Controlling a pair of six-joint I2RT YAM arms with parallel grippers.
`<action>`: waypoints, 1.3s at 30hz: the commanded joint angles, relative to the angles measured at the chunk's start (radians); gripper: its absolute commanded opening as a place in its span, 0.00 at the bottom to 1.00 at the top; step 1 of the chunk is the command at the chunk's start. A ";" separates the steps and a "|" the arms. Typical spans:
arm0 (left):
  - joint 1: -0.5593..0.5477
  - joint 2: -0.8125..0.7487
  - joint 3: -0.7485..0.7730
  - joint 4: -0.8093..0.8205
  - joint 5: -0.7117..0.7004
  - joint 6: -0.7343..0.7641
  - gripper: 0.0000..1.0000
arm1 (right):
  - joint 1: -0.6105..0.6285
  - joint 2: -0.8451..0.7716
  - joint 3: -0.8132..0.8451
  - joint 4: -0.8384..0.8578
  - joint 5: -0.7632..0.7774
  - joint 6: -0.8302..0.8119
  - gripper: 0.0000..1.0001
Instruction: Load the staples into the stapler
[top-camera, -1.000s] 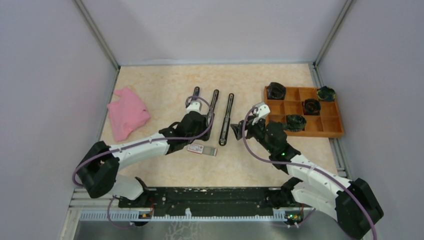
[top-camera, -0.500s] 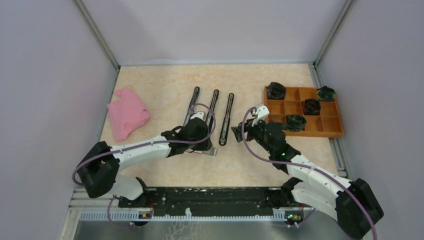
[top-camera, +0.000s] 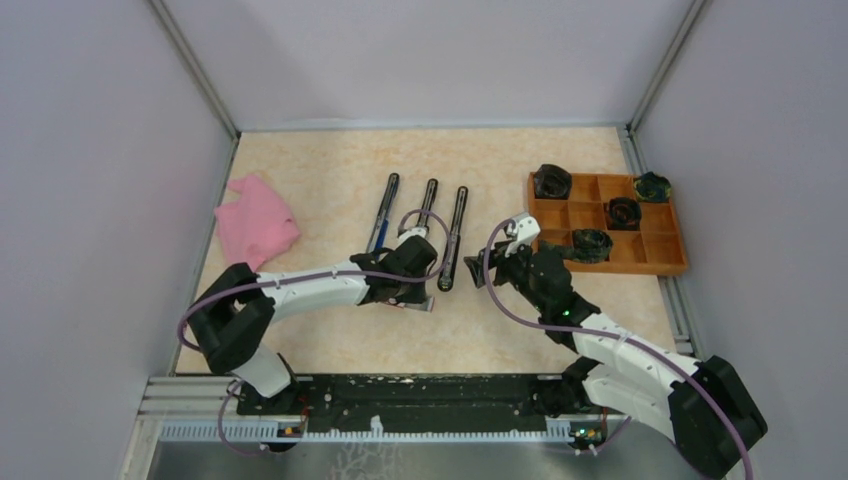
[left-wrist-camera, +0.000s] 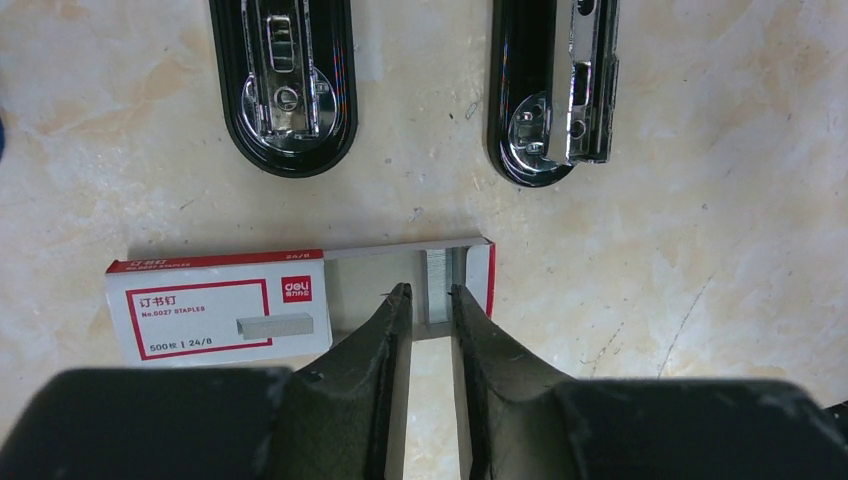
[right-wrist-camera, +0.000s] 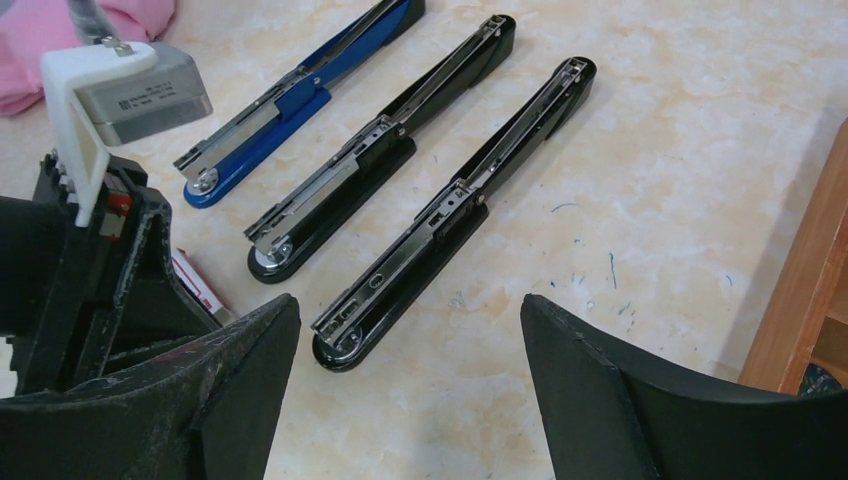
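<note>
On the beige marbled tabletop (top-camera: 320, 170), near its middle, lies the small flat white cardboard staple box with red print (left-wrist-camera: 220, 305), slid partly open at its right end. In the opened end sits the short grey metal staple strip (left-wrist-camera: 437, 275), crosswise to the box's length.

The left gripper (left-wrist-camera: 430, 292) meets the box from its near side. Its black fingers (left-wrist-camera: 385, 335) are only a narrow gap apart, one tip on each side of the strip's near end. Whether they press the strip or merely flank it cannot be told.

Just beyond the box, apart from it, lie the rounded near ends of two long black staplers opened out flat. The middle black stapler (left-wrist-camera: 285, 90) is beyond the box's printed sleeve. The right black stapler (left-wrist-camera: 555, 80) is beyond and a little right of its open end. A blue stapler (right-wrist-camera: 300, 95), also opened flat, lies left of that pair, farther from the box.

To the right of the box, the right gripper (right-wrist-camera: 407, 305) hangs above the table with its fingers spread wide and nothing between them. The right black stapler's near end shows in the gap.

Well left of the box is a crumpled pink cloth (top-camera: 255, 225). Well right of it is a brown wooden compartment tray (top-camera: 662, 250) with dark rolled items in some cells.
</note>
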 joint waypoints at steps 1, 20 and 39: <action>-0.009 0.042 0.045 -0.034 -0.025 0.005 0.25 | 0.004 0.002 -0.003 0.074 0.010 0.013 0.81; -0.015 0.124 0.099 -0.077 -0.013 0.019 0.21 | 0.004 0.019 -0.005 0.090 0.010 0.015 0.81; -0.020 0.087 0.093 -0.086 -0.049 0.003 0.02 | 0.004 0.014 -0.005 0.088 -0.011 0.015 0.81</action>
